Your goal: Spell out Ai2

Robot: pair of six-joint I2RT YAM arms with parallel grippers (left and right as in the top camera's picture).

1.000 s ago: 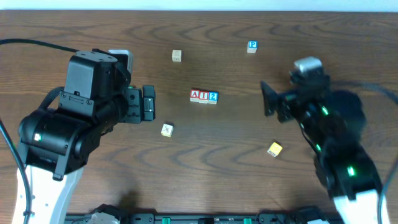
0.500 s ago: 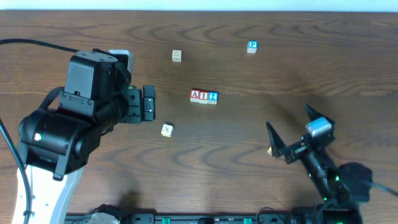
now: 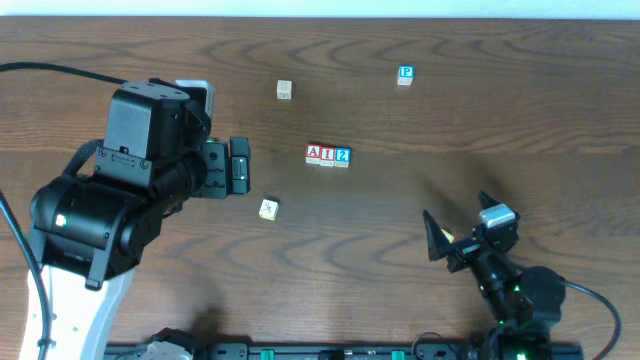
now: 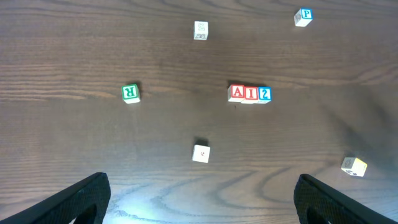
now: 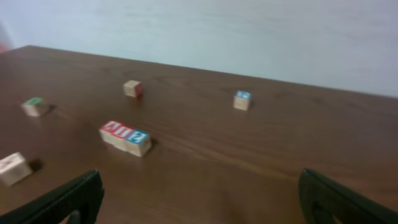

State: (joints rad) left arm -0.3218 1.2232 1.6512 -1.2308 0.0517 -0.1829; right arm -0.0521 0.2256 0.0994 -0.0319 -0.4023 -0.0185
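Three blocks stand in a touching row in mid-table: a red A (image 3: 314,154), a red I (image 3: 328,155) and a blue 2 (image 3: 342,155). The row also shows in the left wrist view (image 4: 249,94) and the right wrist view (image 5: 125,136). My left gripper (image 3: 238,165) is open and empty, left of the row; its fingers frame bare table in the left wrist view (image 4: 205,208). My right gripper (image 3: 458,224) is open and empty, low at the front right and well back from the row; it also shows in the right wrist view (image 5: 202,202).
Loose blocks lie around: a blue P block (image 3: 405,74) at the back right, a plain wooden block (image 3: 285,90) at the back, a pale block (image 3: 267,208) in front of the left gripper, a green R block (image 4: 130,93), and a yellow block (image 4: 353,166) by the right gripper.
My right arm has pulled back from the right-middle of the table to the front right edge, tilting low. The left arm and the blocks have not moved.
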